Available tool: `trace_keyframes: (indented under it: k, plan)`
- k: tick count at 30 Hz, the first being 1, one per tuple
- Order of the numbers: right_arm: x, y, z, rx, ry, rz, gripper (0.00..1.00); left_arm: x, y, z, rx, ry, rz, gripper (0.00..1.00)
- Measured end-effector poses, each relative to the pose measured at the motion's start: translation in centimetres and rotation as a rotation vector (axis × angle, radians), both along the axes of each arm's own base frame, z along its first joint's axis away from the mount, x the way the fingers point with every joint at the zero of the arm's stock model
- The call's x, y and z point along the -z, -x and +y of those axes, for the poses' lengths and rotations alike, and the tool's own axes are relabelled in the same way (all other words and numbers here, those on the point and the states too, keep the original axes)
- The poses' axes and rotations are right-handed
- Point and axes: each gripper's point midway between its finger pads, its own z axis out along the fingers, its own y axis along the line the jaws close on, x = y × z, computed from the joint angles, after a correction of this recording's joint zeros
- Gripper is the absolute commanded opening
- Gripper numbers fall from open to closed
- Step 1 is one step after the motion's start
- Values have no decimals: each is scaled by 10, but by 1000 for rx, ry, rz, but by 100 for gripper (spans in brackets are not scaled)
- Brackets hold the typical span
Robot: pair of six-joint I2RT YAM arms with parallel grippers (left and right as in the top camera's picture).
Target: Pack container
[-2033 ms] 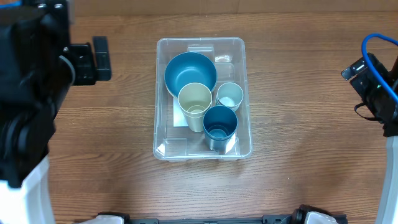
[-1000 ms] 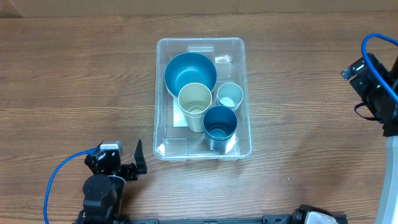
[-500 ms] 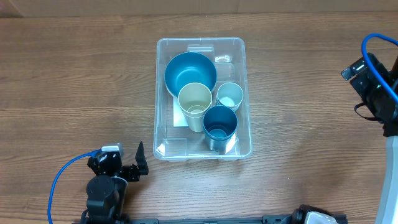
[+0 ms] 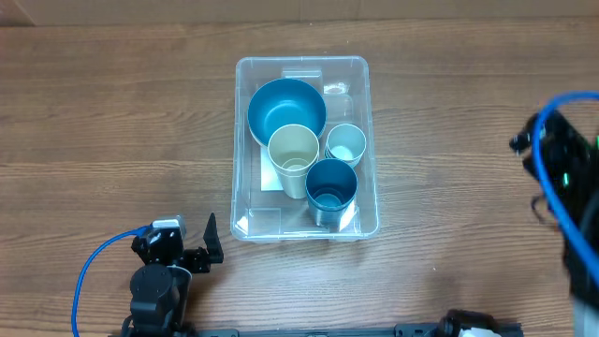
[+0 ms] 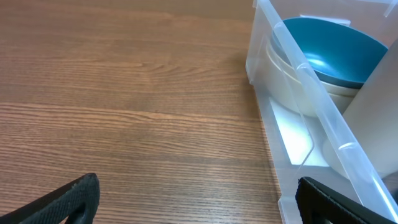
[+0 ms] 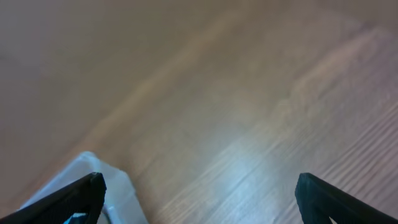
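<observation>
the container (image 4: pixel 240 187) held a blue bowl (image 4: pixel 284 105) and three cups (image 4: pixel 293 150); packing seemed done; left gripper (image 5: pixel 199 199) and blurred right gripper (image 6: pixel 199 193) both had jaws apart, empty

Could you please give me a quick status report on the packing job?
Left gripper open, empty. Right gripper open, empty, off to the side. Large clear rectangular plastic bin holds round blue bowl, three cups. Nothing blocking.
</observation>
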Motion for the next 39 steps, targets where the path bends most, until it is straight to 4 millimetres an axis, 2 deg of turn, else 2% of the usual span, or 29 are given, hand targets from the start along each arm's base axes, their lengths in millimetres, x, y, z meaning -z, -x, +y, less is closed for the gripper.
trace_keyframes:
  k: [1, 3, 5, 7, 9, 12, 15, 17, 20, 23, 25, 39]
  plan:
    - [-6, 12, 4, -24, 38, -54, 100, 0, 0, 0, 0, 0, 0, 100]
    - [-2, 33, 12, -84, 114, -123, 100, 0, 0, 0, 0, 1, -1, 100]
    - [26, 44, 16, -145, 188, -121, 100, 0, 0, 0, 2, 1, -2, 100]
    - [69, 48, 19, -177, 219, -90, 100, -1, 0, -1, 3, 2, -3, 100]
    - [101, 52, 20, -191, 229, -70, 100, 0, 0, -1, 3, 3, -1, 100]
    - [142, 50, 24, -218, 225, -52, 100, 0, 0, -1, 2, 4, -1, 100]
    - [173, 38, 31, -265, 209, -77, 100, 0, 0, -1, 2, 4, -1, 100]
    - [200, 27, 42, -323, 187, -115, 100, 0, 0, -1, 2, 5, -2, 100]
    - [237, 26, 54, -385, 151, -107, 100, 0, 0, -1, 2, 4, -1, 100]
    - [249, 26, 62, -428, 134, -127, 100, 0, 0, -1, 2, 4, -1, 100]
    - [242, 26, 65, -439, 138, -161, 100, 0, 0, -1, 2, 4, -1, 100]
    - [242, 26, 66, -446, 135, -163, 100, 0, 0, -1, 2, 4, -1, 100]
